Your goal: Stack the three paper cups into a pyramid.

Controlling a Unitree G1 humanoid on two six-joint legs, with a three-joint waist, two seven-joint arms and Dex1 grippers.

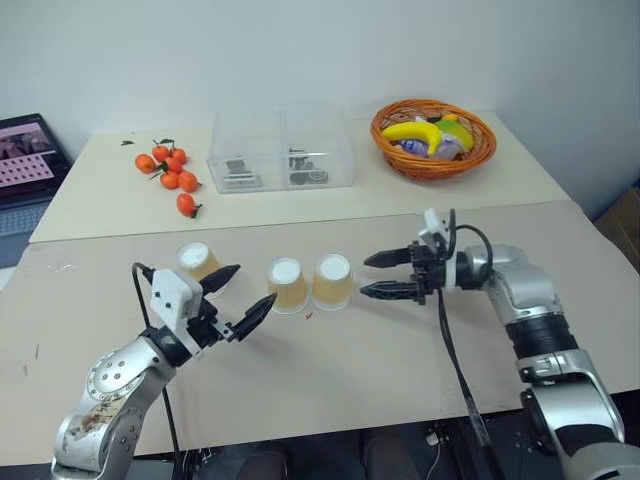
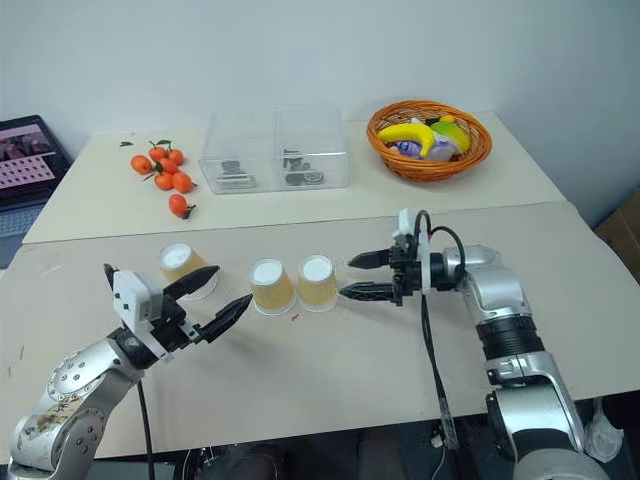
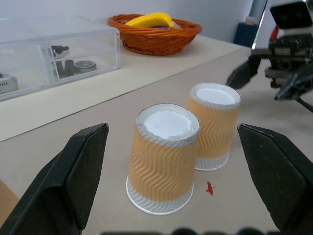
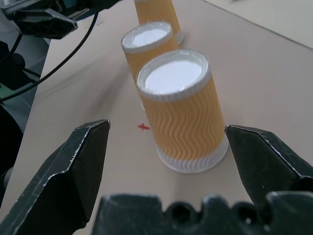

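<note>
Three paper cups stand upside down in a row on the tan table (image 1: 400,380), each orange-tan with a white base facing up: the left cup (image 1: 198,262), the middle cup (image 1: 288,285) and the right cup (image 1: 333,281). The middle and right cups stand close side by side. My left gripper (image 1: 251,286) is open. It sits low between the left and middle cups and points at the middle cup (image 3: 164,156). My right gripper (image 1: 366,276) is open just to the right of the right cup (image 4: 183,110), apart from it and holding nothing.
Toward the back are small mandarins (image 1: 170,170), a clear plastic box (image 1: 282,150) and a wicker basket (image 1: 433,160) holding a banana. A laptop (image 1: 25,160) sits at the far left. A small red mark (image 1: 308,316) lies in front of the cups.
</note>
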